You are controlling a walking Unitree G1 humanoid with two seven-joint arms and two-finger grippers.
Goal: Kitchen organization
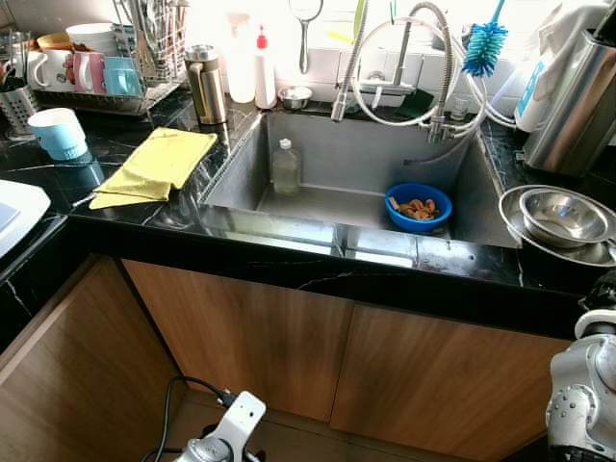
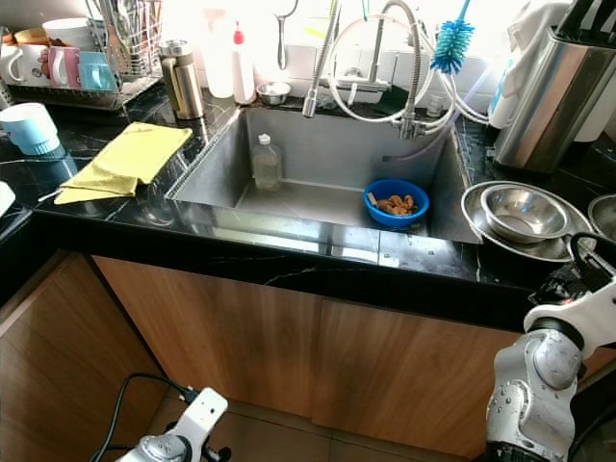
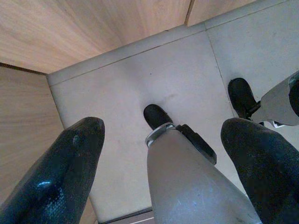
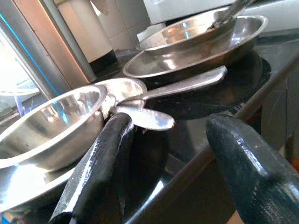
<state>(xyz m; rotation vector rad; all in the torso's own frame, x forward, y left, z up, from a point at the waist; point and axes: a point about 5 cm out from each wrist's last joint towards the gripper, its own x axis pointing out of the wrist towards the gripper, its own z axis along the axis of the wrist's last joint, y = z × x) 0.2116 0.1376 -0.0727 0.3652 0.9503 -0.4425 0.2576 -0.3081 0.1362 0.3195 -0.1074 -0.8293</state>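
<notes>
At the counter's right end, the right gripper (image 4: 163, 154) is hovering with fingers wide and holding nothing, just short of the spoons (image 4: 154, 105) lying beside the steel bowl (image 4: 44, 123) and stacked pans (image 4: 196, 51). Down by the floor, the left gripper (image 3: 161, 163) is hanging idle, also spread and holding nothing. Judged overall, organizing is barely beginning: the sink (image 1: 332, 154) is still holding a bottle (image 1: 285, 168) and a blue bowl (image 1: 418, 207) of scraps, and a yellow cloth (image 1: 159, 166) is lying loose.

Our left gripper (image 3: 161, 154) hung low at our left side, fingers (image 3: 65, 172) spread apart. Our right gripper (image 4: 173, 163) was raised on our right, its fingers (image 4: 100, 172) also parted.
</notes>
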